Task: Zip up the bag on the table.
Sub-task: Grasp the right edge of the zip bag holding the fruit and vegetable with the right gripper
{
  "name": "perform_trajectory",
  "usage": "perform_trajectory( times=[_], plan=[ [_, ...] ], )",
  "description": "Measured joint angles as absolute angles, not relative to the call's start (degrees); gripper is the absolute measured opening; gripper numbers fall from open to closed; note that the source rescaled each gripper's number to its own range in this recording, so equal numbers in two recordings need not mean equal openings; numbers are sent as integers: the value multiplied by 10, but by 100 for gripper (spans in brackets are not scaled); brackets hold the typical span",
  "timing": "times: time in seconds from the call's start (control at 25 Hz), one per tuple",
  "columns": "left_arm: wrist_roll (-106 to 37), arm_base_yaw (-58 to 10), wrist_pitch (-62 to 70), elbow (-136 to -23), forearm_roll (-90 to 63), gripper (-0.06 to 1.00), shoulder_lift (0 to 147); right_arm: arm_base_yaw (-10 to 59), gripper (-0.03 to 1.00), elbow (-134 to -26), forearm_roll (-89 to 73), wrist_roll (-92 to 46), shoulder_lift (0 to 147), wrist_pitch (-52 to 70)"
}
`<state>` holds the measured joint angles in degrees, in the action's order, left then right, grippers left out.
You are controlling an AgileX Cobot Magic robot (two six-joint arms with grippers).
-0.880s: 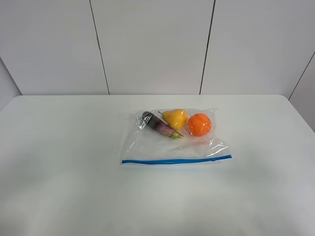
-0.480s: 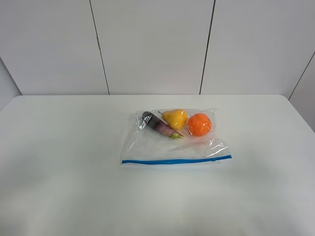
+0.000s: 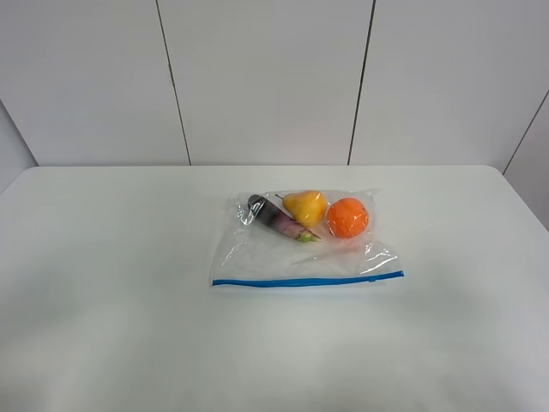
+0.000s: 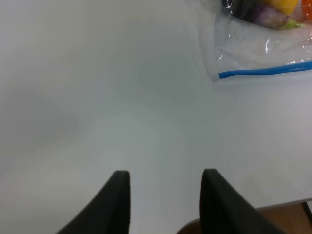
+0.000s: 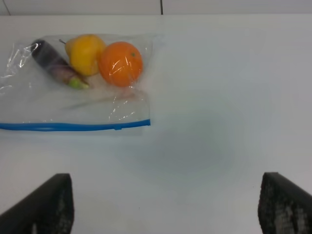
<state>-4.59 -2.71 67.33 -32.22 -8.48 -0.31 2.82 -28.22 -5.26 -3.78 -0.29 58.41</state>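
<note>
The clear crinkly bag [image 3: 292,253] lies flat in the middle of the white table [image 3: 111,257]. Its blue zipper strip [image 3: 304,281] runs along the near edge. A yellow pear [image 3: 306,207], an orange [image 3: 347,217] and a purple eggplant [image 3: 279,219] show through its far part. Neither gripper shows in the exterior high view. My left gripper [image 4: 165,195] is open and empty over bare table, apart from the bag's corner [image 4: 253,48]. My right gripper [image 5: 163,204] is wide open and empty, apart from the bag [image 5: 58,105] and its strip [image 5: 73,126].
White wall panels [image 3: 266,77] stand behind the table's far edge. The table's near edge [image 4: 287,202] shows in the left wrist view, close to the left gripper.
</note>
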Motion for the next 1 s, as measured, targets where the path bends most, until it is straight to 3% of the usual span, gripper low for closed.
perform_trajectory(
  times=[0.76, 1.0],
  plan=[
    [-46, -27, 673, -322, -85, 51, -3, 28, 89, -285, -51, -38, -1, 581],
    [-46, -27, 673, -322, -85, 51, -3, 28, 89, -327, -51, -33, 74, 560]
  ],
)
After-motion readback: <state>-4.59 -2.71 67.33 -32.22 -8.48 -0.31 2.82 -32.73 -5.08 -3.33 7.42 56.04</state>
